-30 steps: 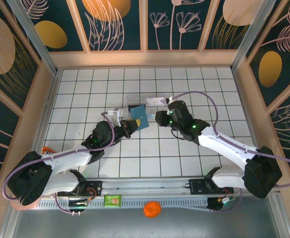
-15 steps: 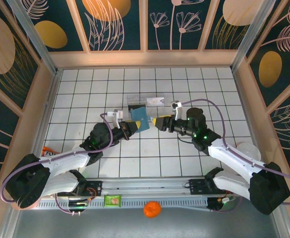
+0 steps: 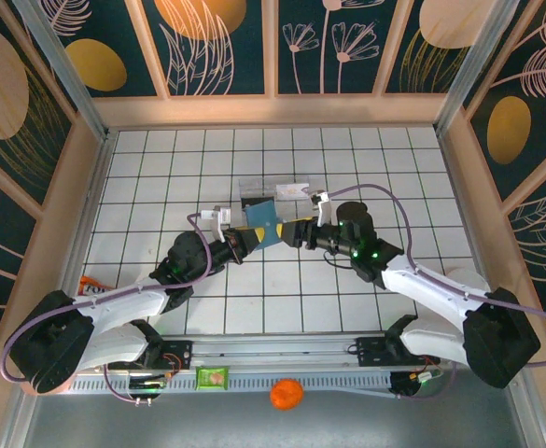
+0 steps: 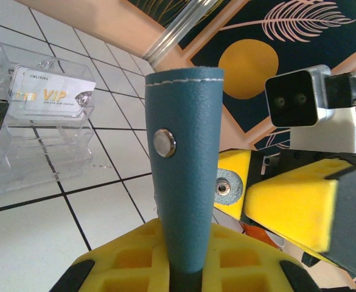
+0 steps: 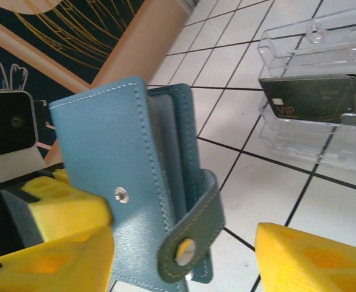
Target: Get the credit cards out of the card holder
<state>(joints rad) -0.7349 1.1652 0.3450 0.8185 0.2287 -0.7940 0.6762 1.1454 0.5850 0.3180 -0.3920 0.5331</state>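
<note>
White-tiled bench (image 3: 161, 168): left fingers (image 3: 243, 239) stay clamped on the holder (image 3: 265, 224). Right fingers (image 3: 294, 231), now spread wide, have swung back to it, probably to reach inside.

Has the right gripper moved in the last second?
Yes. The right gripper has shifted left and nearer, away from the clear tray, toward the card holder.

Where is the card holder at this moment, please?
In the top view the card holder is at mid-table, held by the left gripper on the near side of the clear tray; the open right gripper is close on its right.
</note>
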